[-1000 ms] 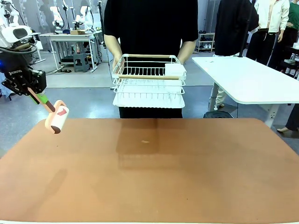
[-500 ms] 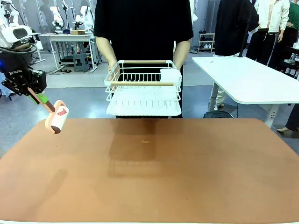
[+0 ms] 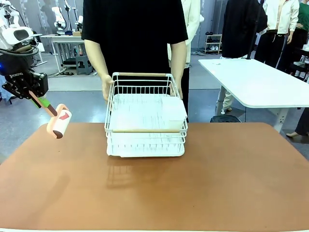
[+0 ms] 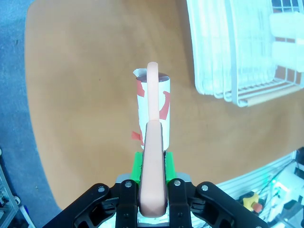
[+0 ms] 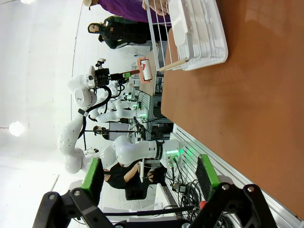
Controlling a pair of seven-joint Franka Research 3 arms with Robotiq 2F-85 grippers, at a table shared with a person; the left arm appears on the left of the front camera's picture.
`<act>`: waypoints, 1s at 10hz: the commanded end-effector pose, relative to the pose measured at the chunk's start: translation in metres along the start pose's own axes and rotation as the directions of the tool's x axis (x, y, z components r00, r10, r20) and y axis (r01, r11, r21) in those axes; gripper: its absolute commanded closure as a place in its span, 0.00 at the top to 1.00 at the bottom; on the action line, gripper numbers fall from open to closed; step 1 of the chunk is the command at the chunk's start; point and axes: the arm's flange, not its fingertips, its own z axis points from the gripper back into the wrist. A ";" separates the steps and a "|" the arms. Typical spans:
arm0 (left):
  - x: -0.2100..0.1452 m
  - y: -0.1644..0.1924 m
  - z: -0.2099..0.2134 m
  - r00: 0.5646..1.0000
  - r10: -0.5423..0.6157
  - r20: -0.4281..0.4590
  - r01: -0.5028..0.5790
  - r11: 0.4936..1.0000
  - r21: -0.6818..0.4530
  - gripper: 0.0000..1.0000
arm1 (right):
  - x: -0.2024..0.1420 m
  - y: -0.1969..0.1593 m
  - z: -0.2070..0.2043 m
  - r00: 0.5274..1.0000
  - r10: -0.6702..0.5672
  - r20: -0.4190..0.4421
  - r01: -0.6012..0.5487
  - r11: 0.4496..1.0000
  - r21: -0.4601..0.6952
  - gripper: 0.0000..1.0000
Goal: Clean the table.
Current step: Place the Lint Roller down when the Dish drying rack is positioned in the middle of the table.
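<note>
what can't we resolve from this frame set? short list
- Front view: whether the wire rack rests fully on the table or is still carried; the person's hands sit behind its far corners.
- Front view: table surface under the rack, covered by its tray.
- Left wrist view: left gripper pads, hidden behind the lint roller handle.
- Right wrist view: right gripper finger bases, cut off by the frame.

You get bright, even light from above. The wire rack [image 3: 145, 116] throws a soft shadow on the table [image 3: 217, 179] toward you. Past the left gripper [image 4: 153, 178], the rack looks washed out by glare and the edges bend.
</note>
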 end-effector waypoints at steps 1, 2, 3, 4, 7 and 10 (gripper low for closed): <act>-0.001 0.000 0.002 1.000 0.004 -0.010 -0.004 1.000 -0.003 0.21 | -0.001 0.002 0.000 1.000 0.005 0.000 -0.005 1.000 0.004 1.00; -0.001 0.000 0.002 1.000 0.004 -0.010 -0.004 1.000 -0.003 0.21 | -0.001 0.002 0.000 1.000 0.005 0.000 -0.005 1.000 0.004 1.00; -0.001 0.000 0.002 1.000 0.004 -0.010 -0.004 1.000 -0.003 0.21 | -0.001 0.002 0.000 1.000 0.005 0.000 -0.005 1.000 0.004 1.00; -0.001 0.000 0.002 1.000 0.004 -0.010 -0.004 1.000 -0.003 0.21 | -0.001 0.002 0.000 1.000 0.005 0.000 -0.005 1.000 0.004 1.00; -0.001 0.000 0.002 1.000 0.004 -0.010 -0.004 1.000 -0.003 0.21 | -0.001 0.002 0.000 1.000 0.005 0.000 -0.005 1.000 0.004 1.00; -0.001 0.000 0.002 1.000 0.004 -0.010 -0.004 1.000 -0.003 0.21 | -0.001 0.002 0.000 1.000 0.005 0.000 -0.005 1.000 0.004 1.00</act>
